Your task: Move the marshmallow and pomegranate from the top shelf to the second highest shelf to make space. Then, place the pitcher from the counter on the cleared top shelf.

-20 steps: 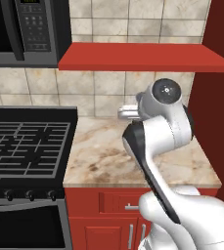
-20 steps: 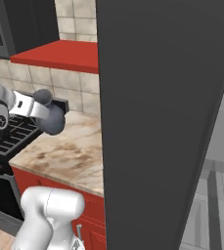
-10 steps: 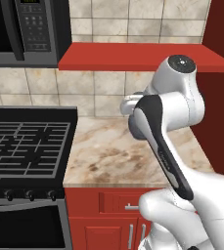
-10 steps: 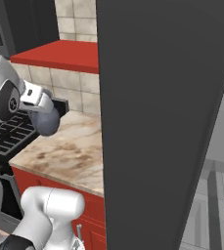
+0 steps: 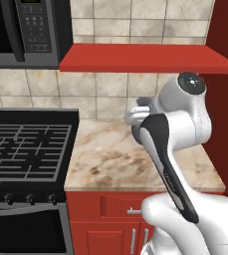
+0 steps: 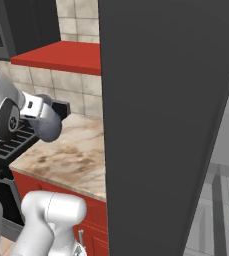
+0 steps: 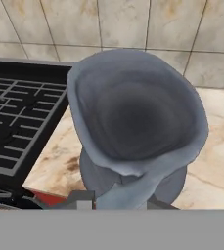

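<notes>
Filling the hand view, pitcher [image 7: 138, 127] in closed gripper [image 7: 121, 202]; base views: counter [image 5: 110, 159], stove [image 5: 23, 149].

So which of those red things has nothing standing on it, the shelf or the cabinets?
The wall shelf under the tiles: its top is bare, while the red cabinets carry the marbled counter.

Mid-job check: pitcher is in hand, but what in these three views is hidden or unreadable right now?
- Fridge shelves, marshmallow, pomegranate: right base view, blocked by the dark fridge panel.
- Pitcher belly: hand view, partly hidden under its flared lip; right base view, partly behind the arm.
- Pitcher: left base view, behind the wrist.
- Counter right end: left base view, behind the arm.
</notes>
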You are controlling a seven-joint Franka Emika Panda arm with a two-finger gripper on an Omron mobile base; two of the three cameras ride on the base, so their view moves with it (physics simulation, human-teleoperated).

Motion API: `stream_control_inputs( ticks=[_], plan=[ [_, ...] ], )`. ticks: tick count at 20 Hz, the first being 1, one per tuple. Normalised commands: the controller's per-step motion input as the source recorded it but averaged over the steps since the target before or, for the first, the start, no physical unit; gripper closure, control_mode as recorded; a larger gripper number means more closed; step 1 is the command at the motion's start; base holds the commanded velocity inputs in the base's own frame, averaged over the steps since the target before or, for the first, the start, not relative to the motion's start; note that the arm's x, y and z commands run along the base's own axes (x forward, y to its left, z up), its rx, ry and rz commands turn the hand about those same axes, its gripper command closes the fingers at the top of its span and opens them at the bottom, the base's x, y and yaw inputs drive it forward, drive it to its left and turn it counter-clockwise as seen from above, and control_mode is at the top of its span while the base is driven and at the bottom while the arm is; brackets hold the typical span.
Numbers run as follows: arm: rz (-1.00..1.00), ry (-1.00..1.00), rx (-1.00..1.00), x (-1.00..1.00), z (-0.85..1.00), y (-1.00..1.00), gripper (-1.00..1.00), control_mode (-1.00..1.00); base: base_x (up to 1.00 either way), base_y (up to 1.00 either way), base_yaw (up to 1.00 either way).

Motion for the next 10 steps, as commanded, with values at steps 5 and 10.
stream_control_inputs(
  ticks=[5, 10],
  plan=[
    [0.08, -0.13, 0.01, -0.02, 0.00, -0.13, 1.00, -1.00, 0.00, 0.00, 0.00],
    [0.11, 0.00, 0.00, -0.05, 0.00, -0.08, 1.00, -1.00, 0.00, 0.00, 0.00]
  ],
)
